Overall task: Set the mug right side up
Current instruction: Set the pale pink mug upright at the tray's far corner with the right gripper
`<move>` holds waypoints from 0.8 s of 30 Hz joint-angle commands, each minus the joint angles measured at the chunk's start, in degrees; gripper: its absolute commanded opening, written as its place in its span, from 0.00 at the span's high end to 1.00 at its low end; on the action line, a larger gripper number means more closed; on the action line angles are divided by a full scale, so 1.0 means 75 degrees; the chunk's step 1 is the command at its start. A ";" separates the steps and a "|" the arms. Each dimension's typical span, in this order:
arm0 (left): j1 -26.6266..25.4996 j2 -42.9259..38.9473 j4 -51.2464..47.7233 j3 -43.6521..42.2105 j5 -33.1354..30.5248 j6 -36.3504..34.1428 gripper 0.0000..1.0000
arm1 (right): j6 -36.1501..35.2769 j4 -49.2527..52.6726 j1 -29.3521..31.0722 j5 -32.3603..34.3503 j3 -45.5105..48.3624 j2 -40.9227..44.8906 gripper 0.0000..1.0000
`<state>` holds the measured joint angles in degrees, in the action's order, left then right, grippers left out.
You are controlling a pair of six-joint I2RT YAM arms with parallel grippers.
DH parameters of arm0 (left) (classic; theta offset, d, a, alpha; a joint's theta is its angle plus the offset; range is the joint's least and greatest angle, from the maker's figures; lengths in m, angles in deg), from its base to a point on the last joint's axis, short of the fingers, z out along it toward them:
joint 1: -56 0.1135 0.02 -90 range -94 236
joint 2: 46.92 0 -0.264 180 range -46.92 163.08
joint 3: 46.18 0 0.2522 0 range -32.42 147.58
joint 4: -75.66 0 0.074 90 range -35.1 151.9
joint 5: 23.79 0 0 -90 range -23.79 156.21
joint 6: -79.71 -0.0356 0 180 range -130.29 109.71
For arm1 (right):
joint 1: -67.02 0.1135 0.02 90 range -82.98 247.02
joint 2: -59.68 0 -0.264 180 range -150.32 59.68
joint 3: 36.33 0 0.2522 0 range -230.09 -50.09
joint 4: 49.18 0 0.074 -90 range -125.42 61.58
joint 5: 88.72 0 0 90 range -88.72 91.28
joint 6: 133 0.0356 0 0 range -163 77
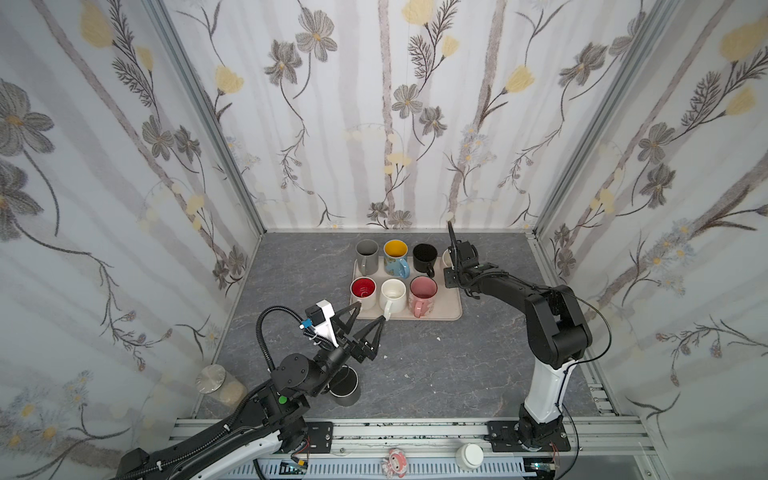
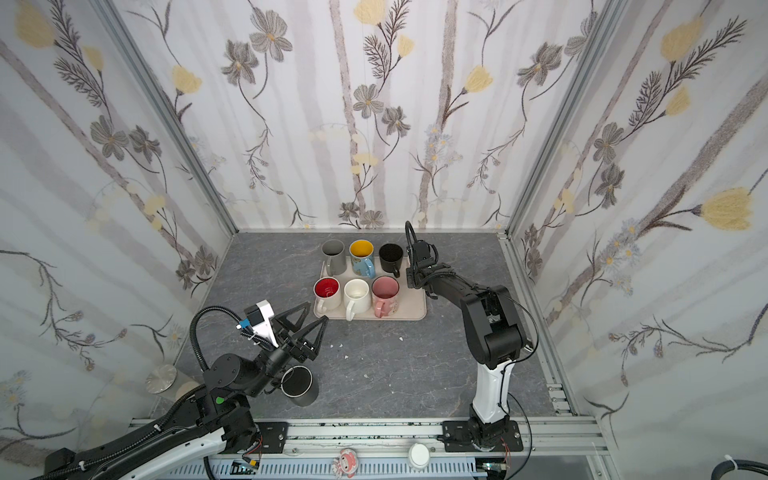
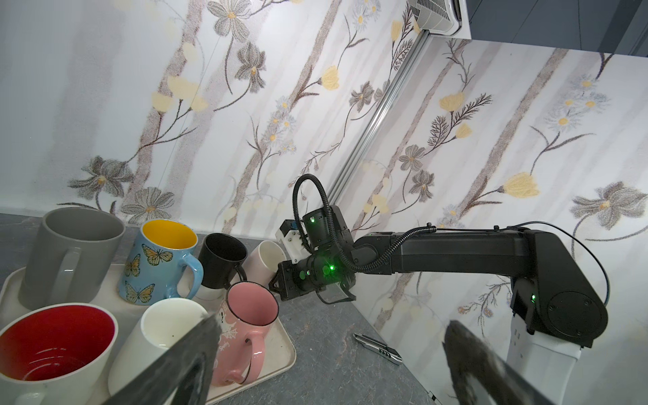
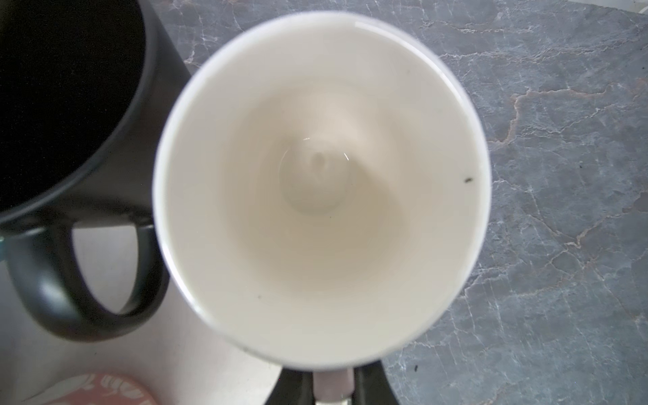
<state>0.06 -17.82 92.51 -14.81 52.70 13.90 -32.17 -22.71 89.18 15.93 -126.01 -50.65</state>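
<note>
My right gripper (image 4: 332, 387) clamped on handle of pale mug (image 4: 321, 182), mouth up at far right corner of tray (image 1: 451, 307), just beside black mug (image 4: 70, 105), my left gripper (image 1: 371, 312) spread wide over table in front of tray.

Seen on left arm (image 1: 299, 374) and right arm (image 1: 557, 328): black jointed links, glossy white shell (image 1: 544, 390) on lowest link. Black corrugated hose (image 1: 259, 328) looping to white wrist camera block (image 1: 326, 316) with blue connector (image 1: 306, 323). On left gripper (image 1: 370, 311): black triangular open-frame fingers. Small green lights (image 3: 328, 269) on right arm joints. Thin black cable (image 1: 610, 328) around right elbow. Black bolted base plates (image 1: 498, 432).
</note>
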 commanded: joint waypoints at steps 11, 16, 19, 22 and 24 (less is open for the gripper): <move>-0.0001 -0.0059 -0.0034 -0.0068 -0.0133 -0.0063 0.00 | -0.0063 0.0407 0.0010 0.0003 -0.0683 -0.0363 0.88; 0.0006 -0.0098 -0.0096 -0.0036 -0.0131 -0.0061 0.00 | 0.0008 0.0392 0.0006 0.0003 -0.0666 -0.0149 0.57; 0.0006 -0.0141 -0.0172 -0.0027 -0.0230 -0.0034 0.00 | 0.0084 0.0325 0.0006 0.0012 -0.0563 0.0121 0.44; 0.0002 -0.0180 -0.0248 -0.0009 -0.0274 -0.0003 0.00 | 0.0166 0.0054 0.0002 -0.0053 -0.0222 0.0566 0.37; -0.0003 -0.0189 -0.0279 0.0019 -0.0282 0.0009 0.00 | 0.0231 -0.0101 0.0005 -0.0123 -0.0001 0.0872 0.35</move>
<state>0.06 -19.02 90.41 -15.20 51.34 13.90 -31.43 -20.88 89.18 15.08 -127.35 -46.23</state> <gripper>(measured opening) 0.999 0.655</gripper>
